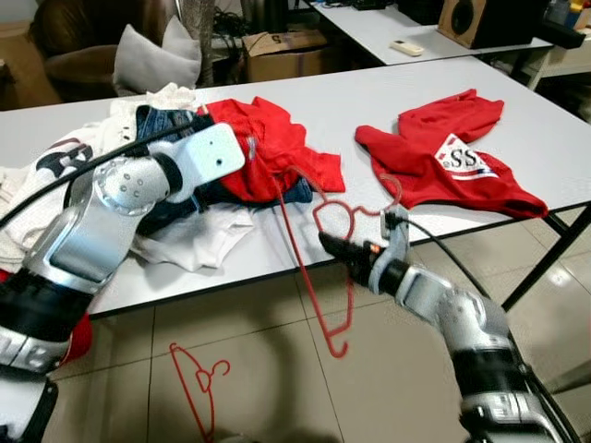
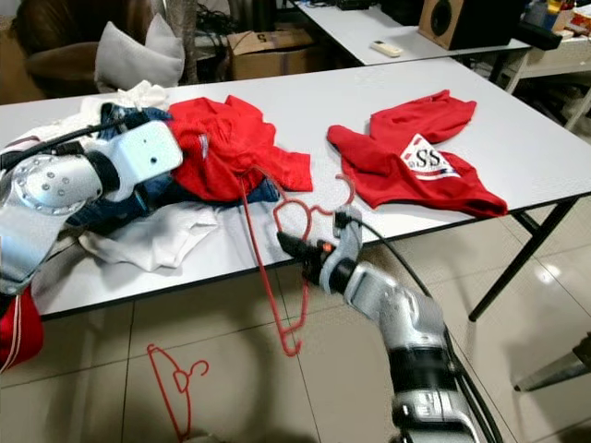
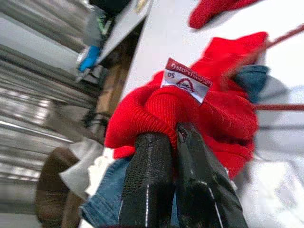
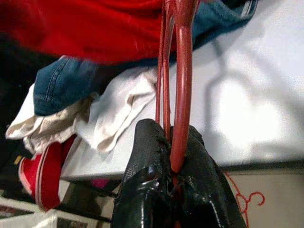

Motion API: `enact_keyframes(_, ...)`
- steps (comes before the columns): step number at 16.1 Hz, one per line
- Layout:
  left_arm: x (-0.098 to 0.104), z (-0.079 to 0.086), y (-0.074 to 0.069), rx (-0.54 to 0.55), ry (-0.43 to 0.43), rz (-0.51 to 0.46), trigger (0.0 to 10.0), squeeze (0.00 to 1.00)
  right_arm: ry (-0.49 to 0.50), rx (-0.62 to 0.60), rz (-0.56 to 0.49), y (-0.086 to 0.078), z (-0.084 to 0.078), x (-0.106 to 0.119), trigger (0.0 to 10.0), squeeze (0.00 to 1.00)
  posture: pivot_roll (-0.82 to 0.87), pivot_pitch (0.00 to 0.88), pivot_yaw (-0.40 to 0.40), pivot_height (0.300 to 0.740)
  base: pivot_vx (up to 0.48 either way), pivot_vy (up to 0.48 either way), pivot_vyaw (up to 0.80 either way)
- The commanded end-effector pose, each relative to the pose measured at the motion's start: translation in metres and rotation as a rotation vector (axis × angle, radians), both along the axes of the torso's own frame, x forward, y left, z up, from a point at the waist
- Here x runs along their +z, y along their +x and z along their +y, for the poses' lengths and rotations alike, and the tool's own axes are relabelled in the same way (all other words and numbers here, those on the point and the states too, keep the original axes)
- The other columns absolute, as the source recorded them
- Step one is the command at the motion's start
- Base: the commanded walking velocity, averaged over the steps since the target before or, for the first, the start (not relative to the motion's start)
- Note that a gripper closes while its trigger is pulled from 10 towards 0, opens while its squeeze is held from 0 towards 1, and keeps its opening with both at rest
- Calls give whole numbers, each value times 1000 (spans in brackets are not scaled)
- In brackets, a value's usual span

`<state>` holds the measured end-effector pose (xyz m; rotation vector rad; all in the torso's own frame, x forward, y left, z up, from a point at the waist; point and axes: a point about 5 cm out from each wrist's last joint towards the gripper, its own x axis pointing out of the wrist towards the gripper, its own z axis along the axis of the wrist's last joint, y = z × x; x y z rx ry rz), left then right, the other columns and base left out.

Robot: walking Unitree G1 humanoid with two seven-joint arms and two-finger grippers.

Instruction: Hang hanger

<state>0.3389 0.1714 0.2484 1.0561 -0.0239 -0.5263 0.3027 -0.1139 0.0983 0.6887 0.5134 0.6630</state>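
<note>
"SS" reads on the red shirt (image 1: 452,161) far right on the desk (image 1: 351,101); the right end effector (image 1: 334,246) clamps a thin red hanger (image 1: 319,277), the left end effector (image 3: 171,142) pinches a red garment (image 1: 263,148).

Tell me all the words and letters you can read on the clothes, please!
"SS" stands on the white diamond patch of the flat red shirt on the white table.
The small white neck label on the crumpled red shirt has red print, upside down and only partly readable, with the size "50".
</note>
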Motion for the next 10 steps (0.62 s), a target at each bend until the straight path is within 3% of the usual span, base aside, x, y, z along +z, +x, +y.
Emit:
enact_keyframes(1, 8, -1, 2, -2, 20, -56, 0, 0, 8, 26, -13, -2, 1, 5, 10000, 0, -54, 0, 28, 740, 0, 0, 0)
enact_keyframes(3, 15, -13, -2, -137, 37, -148, 0, 0, 18, 27, 4, -10, -5, 1, 10000, 0, -59, 0, 30, 740, 0, 0, 0)
enact_keyframes(5, 19, -33, -16, -350, -12, -177, 0, 0, 66, -12, 38, -7, -7, 0, 10000, 0, -57, 0, 27, 740, 0, 0, 0)
enact_keyframes(6, 20, -35, -18, -372, -16, -185, 0, 0, 75, -14, 39, -6, -7, 0, 10000, 0, -55, 0, 24, 740, 0, 0, 0)
enact_keyframes(7, 20, -41, -27, -469, -47, -153, 0, 0, 93, -19, 41, -5, -6, 1, 10000, 0, -55, 0, 24, 740, 0, 0, 0)
enact_keyframes(8, 11, -44, -37, -552, -58, -50, 0, 0, 121, -36, 49, -3, -7, 2, 10000, 0, -51, 0, 19, 740, 0, 0, 0)
enact_keyframes(9, -8, -40, -46, -595, -7, 112, 0, 0, 148, -63, 53, 0, -9, 2, 10000, 0, -48, 0, 14, 740, 0, 0, 0)
enact_keyframes(10, -26, -33, -51, -594, 23, 224, 0, 0, 193, -111, 38, 6, -12, 5, 10000, 0, -48, 0, 14, 740, 0, 0, 0)
